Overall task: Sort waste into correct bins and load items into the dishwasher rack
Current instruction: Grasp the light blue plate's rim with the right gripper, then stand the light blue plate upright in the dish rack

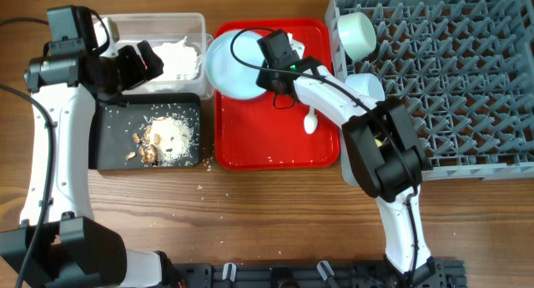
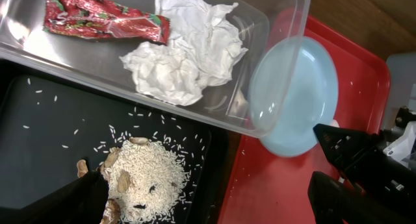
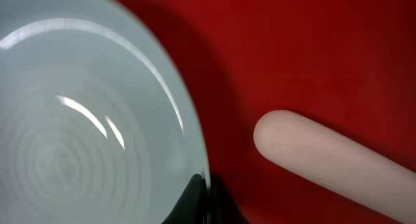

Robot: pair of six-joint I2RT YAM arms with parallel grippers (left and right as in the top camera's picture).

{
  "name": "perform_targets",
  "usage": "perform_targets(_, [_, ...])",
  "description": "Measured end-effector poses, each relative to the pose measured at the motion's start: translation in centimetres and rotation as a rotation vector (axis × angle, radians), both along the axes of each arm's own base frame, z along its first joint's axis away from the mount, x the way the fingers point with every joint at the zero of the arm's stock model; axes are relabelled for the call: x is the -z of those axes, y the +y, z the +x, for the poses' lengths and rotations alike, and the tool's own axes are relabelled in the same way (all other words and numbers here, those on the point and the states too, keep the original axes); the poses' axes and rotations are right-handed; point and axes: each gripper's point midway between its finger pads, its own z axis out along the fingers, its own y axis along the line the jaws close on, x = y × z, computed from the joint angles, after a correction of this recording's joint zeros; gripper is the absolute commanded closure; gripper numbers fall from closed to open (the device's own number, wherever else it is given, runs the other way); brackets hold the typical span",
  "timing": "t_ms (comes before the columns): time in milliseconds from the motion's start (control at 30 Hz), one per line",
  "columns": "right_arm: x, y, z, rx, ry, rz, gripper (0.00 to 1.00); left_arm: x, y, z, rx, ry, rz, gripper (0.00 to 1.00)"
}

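My left gripper [image 1: 143, 63] hangs spread and holding nothing at the upper left of the overhead view, over the seam between the two bins. The clear tub [image 1: 192, 25] holds the crumpled tissue [image 2: 182, 55] and the red wrapper [image 2: 104, 19], side by side. Just below it on the bench [image 1: 275, 213], the black tray [image 1: 113, 129] carries the food scraps [image 1: 163, 138] in one heap with loose grains around it.

My right gripper [image 1: 267, 71] pinches the rim of the pale blue plate [image 1: 234, 63] at the upper left corner of the red serving tray [image 1: 275, 150]. The plate overlaps the tub's corner. The spoon [image 1: 310, 121] lies on that tray, right of centre.

In the rack [image 1: 467, 79] on the right, the pale green bowl [image 1: 357, 33] sits in the upper left corner.
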Motion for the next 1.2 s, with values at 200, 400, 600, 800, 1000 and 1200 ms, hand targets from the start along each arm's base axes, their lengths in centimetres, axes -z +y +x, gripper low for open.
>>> perform_targets(200, [-1.7,-0.9,0.5,-0.028,-0.021,-0.003,0.96,0.0,0.0,0.0,0.000,0.000,0.000,0.00])
perform_targets(400, [-20.0,-7.3,2.5,0.023,-0.394,-0.092,0.96,0.0,0.0,0.0,0.000,0.000,0.000,0.00])
perform_targets(600, [-37.2,-22.3,-1.2,0.365,-0.730,-0.485,0.96,0.0,0.0,0.0,0.000,0.000,0.000,0.00])
perform_targets(800, [-34.1,-31.6,-1.1,0.337,-0.441,-1.076,0.96,0.0,0.0,0.0,0.000,0.000,0.000,0.00])
perform_targets(1000, [-28.9,-33.3,1.3,0.118,-0.210,-1.303,0.96,0.0,0.0,0.0,0.000,0.000,0.000,0.00])
perform_targets(1200, [-25.1,-32.9,3.9,0.015,-0.148,-1.373,0.96,0.0,0.0,0.0,0.000,0.000,0.000,0.00])
